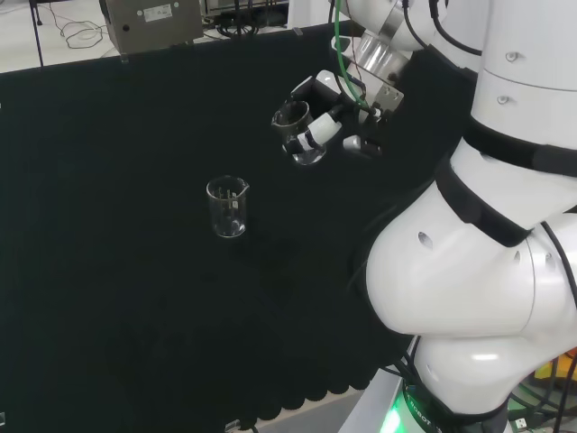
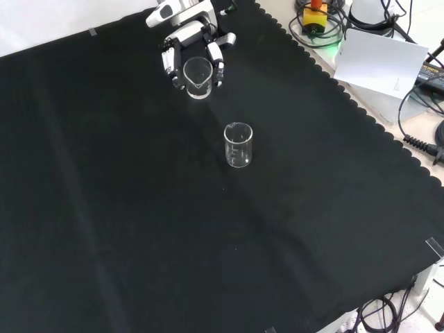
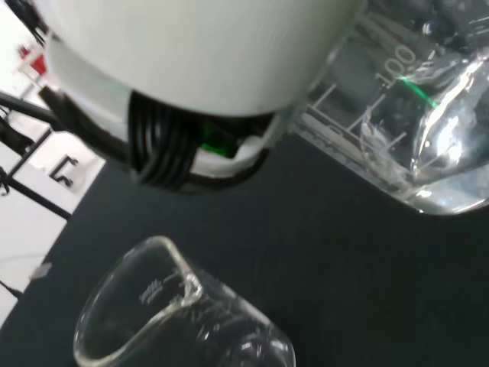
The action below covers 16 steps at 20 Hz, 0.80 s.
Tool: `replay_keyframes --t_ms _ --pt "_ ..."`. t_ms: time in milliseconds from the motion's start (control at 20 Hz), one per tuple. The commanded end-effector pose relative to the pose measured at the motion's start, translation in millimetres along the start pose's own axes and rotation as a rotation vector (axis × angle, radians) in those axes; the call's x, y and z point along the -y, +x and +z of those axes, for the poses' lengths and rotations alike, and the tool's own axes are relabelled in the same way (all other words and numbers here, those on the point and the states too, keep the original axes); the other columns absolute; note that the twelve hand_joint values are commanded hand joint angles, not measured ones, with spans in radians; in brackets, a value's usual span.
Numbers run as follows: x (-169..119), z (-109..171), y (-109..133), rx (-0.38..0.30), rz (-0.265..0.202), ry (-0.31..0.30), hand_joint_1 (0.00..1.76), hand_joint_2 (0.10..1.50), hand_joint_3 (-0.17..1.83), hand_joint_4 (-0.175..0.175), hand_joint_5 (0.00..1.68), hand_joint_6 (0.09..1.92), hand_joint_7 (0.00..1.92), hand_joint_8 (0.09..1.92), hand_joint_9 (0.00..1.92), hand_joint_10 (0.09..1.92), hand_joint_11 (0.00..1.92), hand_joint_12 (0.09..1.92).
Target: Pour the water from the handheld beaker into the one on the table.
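Observation:
A clear glass beaker is held above the cloth, tilted a little, with the fingers of the black and white hand curled round it. In the front view the hand grips that held beaker near the top of the cloth. In the wrist view the held beaker is close, with water in its lower part. A second clear beaker stands upright on the black cloth, left of and nearer than the hand in the head view. This standing beaker looks empty; the wrist view shows its rim and spout.
A grey metal box sits at the far edge of the bench. The arm's white links stand at the right of the head view. In the front view a white card and cables lie beyond the cloth's scalloped right edge.

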<state>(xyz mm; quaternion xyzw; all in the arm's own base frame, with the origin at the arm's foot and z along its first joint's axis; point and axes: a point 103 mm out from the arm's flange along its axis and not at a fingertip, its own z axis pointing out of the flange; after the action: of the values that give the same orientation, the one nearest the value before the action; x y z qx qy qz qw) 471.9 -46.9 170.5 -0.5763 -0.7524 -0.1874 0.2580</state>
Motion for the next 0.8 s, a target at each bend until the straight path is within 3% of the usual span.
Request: replay_keyframes --t_ms 50,400,800 --pt "7.4 9.3 26.4 0.066 -0.007 0.095 1.43 0.63 0.60 -0.175 1.32 0.52 1.32 0.48 1.46 0.46 1.18 0.72" --pt "4.0 19.9 43.5 0.113 -0.009 0.150 1.43 0.62 0.63 -0.175 1.31 0.56 1.30 0.52 1.44 0.51 1.18 0.72" --pt "-0.8 29.9 55.7 0.218 0.010 0.246 1.43 0.60 0.69 -0.175 1.28 0.64 1.28 0.60 1.41 0.60 1.17 0.71"
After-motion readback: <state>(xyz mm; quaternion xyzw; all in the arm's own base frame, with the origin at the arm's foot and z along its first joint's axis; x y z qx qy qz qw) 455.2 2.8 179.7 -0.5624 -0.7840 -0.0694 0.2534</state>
